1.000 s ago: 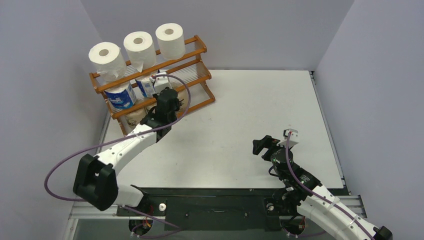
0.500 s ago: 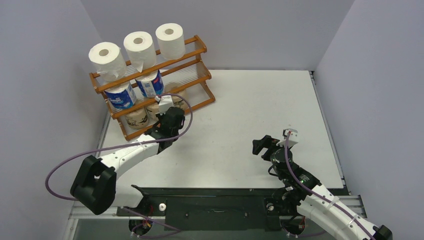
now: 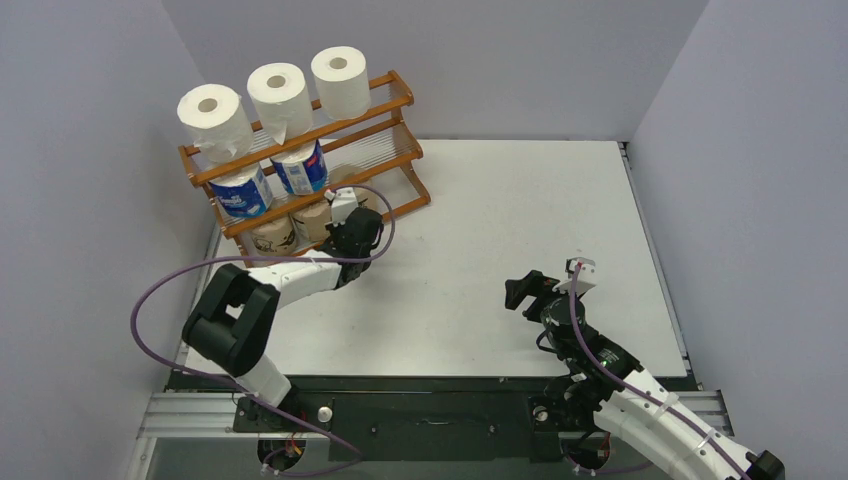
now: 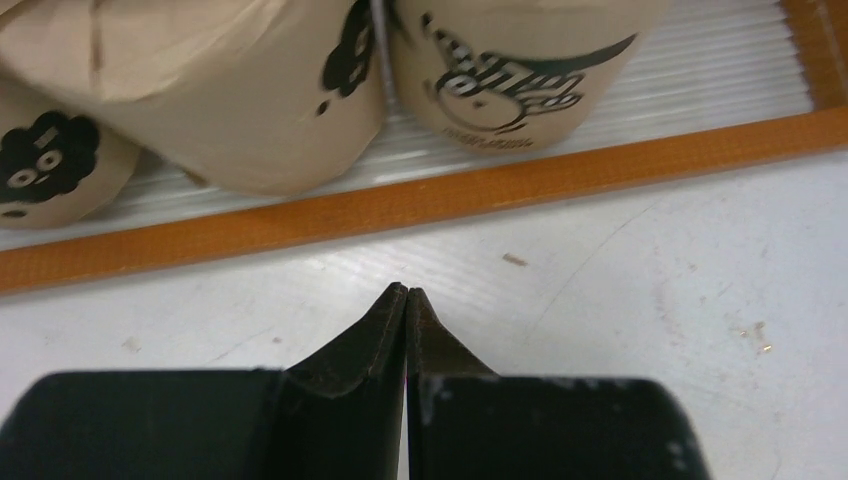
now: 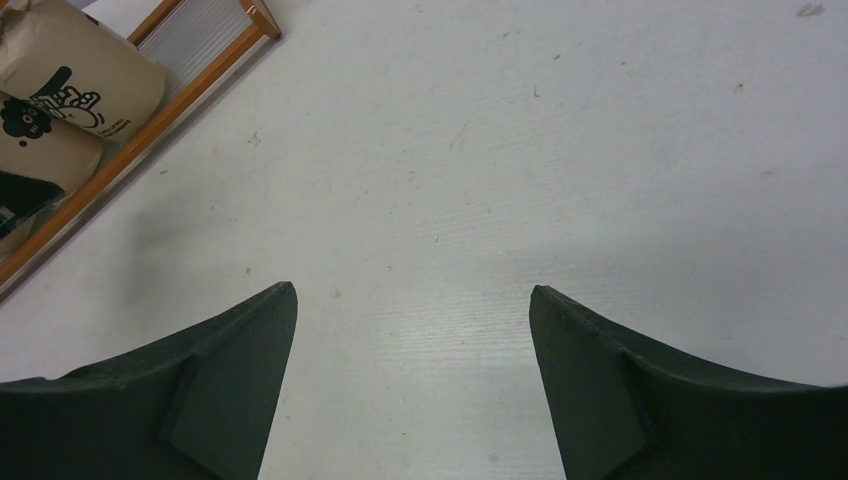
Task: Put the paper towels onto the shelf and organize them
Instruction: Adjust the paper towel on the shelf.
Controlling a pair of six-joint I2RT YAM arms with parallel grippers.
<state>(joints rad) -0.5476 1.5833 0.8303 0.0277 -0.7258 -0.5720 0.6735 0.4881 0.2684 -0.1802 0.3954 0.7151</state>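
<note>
All the rolls are on the shelf (image 3: 385,108) in the upper left of the overhead shot: three white ones (image 3: 279,95) on the top tier, two blue ones (image 3: 240,192) in the middle, and the brown ones (image 4: 230,110) along the bottom. The left gripper (image 4: 406,300) is clenched tight on nothing, with its tips over the table (image 3: 520,200) just in front of the bottom rail. The right gripper (image 5: 412,290) is down in the lower right, spread wide and empty, well apart from the shelf.
</note>
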